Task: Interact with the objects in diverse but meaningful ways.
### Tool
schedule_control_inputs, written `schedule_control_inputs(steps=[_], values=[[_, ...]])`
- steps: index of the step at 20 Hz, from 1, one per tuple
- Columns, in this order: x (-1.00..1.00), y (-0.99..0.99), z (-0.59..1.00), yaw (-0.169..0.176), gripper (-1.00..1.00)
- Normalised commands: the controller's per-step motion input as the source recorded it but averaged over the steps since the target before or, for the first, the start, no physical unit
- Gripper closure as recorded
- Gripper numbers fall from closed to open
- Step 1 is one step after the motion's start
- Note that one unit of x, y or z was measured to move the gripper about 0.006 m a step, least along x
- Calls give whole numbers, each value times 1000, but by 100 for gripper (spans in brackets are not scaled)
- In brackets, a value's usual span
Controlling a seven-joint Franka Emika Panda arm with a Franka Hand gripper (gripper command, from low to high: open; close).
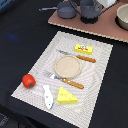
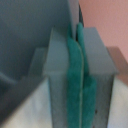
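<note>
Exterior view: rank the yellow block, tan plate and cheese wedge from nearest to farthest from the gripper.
1. yellow block, mat's far edge, closest to the gripper at the top.
2. tan plate, mat's middle.
3. cheese wedge, mat's near edge.

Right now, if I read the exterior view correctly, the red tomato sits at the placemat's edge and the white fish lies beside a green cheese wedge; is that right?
Not quite: the cheese wedge is yellow, not green, as the exterior view shows. The rest holds: the red tomato sits at the placemat's edge, and the white fish lies beside the wedge.
</note>
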Motion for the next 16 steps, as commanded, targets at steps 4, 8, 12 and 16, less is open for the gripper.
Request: schedule_control_inputs(steps=[4, 8, 12, 16], values=[[433, 73, 271, 0, 100], [-8, 89, 191, 22, 100], [-194, 52, 193, 39, 100], [-201, 95, 117, 50, 100]])
